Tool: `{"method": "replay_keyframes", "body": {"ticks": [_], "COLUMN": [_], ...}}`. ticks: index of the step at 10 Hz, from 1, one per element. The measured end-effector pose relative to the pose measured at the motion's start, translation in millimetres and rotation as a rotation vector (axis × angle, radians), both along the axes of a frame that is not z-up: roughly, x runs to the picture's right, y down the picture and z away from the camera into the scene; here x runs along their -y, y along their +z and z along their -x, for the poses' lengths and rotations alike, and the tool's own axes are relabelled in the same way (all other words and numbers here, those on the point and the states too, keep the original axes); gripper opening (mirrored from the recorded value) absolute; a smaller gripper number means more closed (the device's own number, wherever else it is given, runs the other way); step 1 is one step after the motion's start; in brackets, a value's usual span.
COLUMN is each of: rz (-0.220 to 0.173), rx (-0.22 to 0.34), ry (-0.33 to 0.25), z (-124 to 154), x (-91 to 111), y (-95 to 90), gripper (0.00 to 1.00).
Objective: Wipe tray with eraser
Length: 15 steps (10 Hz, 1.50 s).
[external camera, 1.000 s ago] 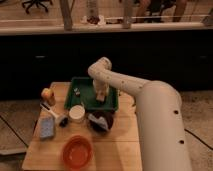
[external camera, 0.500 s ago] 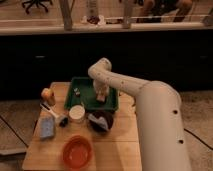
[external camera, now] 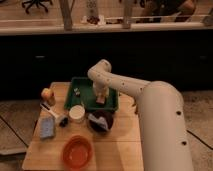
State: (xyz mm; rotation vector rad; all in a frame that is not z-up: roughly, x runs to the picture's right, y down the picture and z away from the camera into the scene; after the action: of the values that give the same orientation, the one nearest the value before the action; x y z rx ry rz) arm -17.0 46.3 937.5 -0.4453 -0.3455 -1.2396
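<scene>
Barely anything has moved: the gripper (external camera: 101,95) stays low in the tray's (external camera: 86,100) right half, with the eraser (external camera: 101,101) at its tip. I cannot tell whether the jaws clamp it. The wiping seems stalled or slow.

An orange bowl (external camera: 77,152), blue pad (external camera: 47,127) and white cup (external camera: 77,113) sit on the wooden table (external camera: 48,156).
</scene>
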Motion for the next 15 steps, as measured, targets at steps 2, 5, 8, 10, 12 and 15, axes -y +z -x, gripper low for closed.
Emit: {"method": "replay_keyframes", "body": {"ticks": [2,5,8,10,12,15], "rz": [0.006,0.001,-0.026,-0.043,-0.047,-0.034], "rx": [-0.02,-0.069,-0.093,-0.094,-0.06,-0.003], "ry": [0.017,0.045,0.043,0.031,-0.001,-0.059], "z": [-9,-35,-43,-44,-26,2], "x": [-1,10,29,40,46,43], "y": [-2.2,-1.0,3.5,7.6,11.0,12.5], "gripper": [0.0,0.0,0.0,0.0,0.0,0.0]}}
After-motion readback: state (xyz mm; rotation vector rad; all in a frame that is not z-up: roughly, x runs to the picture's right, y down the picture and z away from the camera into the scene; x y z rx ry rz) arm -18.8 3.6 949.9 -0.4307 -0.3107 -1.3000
